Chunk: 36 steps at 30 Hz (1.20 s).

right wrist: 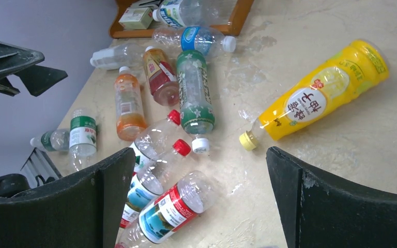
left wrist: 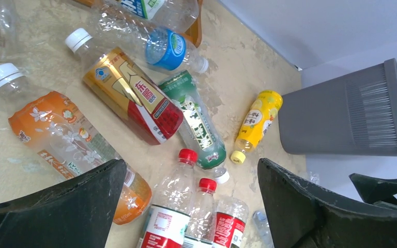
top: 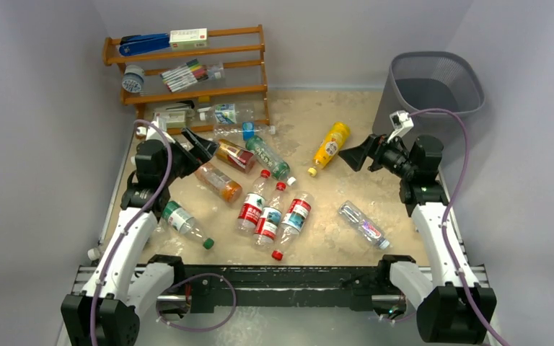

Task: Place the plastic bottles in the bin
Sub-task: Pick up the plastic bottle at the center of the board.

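I read the top view as a clock face, with twelve at the far wall. The sandy table (top: 332,115) fills the middle. The wooden rack (top: 187,68) stands at eleven against the wall. The bin (top: 433,86) stands upright at two, in the far right corner.

My left gripper (top: 203,144) hangs at ten, jaws spread wide with nothing between them. My right gripper (top: 352,153) hangs at two, just in front of the bin, jaws just as wide and empty, and it faces the middle of the table.

The plastic bottles (top: 267,213) lie on their sides on the table, well apart from the bin. The three red-capped clear ones sit side by side at the centre. Just below my left gripper are the orange bottle (top: 218,182) and the red-and-gold bottle (top: 235,155), with the green-labelled bottle (top: 267,157) beside them toward three. A blue-banded clear bottle (top: 242,130) lies at the rack's foot. The yellow bottle (top: 330,144) lies at one, cap toward the centre, just beside my right gripper. A small clear bottle (top: 362,223) rests at four, and a green-banded one (top: 182,220) at eight, beside my left arm.
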### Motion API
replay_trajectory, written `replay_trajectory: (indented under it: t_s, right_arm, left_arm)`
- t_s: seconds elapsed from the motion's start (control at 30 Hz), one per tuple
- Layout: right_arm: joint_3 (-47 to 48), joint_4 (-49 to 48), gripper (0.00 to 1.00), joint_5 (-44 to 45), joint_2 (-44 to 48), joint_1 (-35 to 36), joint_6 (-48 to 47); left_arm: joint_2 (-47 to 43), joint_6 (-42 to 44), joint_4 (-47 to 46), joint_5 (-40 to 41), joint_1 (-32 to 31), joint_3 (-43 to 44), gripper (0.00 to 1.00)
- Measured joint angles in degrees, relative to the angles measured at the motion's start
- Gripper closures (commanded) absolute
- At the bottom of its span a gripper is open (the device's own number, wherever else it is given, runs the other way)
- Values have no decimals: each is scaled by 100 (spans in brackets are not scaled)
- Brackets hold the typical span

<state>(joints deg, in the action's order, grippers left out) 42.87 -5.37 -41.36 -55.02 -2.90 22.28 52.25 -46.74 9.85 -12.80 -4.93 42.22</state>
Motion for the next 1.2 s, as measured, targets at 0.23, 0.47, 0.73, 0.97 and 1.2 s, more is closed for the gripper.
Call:
replay_trajectory:
  t_s: [0.23, 0.47, 0.73, 0.97, 1.2]
  right_arm:
    - [-87, 212, 0, 131, 157, 0, 2]
    - [-76, 417, 0, 297, 396, 0, -2]
    - [31, 682, 0, 481, 396, 0, -44]
    - [46, 616, 0, 396, 221, 0, 2]
    - [-125, 155, 0, -57, 4, 0, 216]
  left_arm:
    - [72, 127, 437, 81, -2, 0, 1]
    - [-81, 149, 772, 168, -2, 0, 1]
    - [-63, 140, 920, 243, -2, 0, 1]
    - [2, 188, 949, 236, -2, 33, 1]
    - [479, 409, 1163, 273, -2, 629, 1]
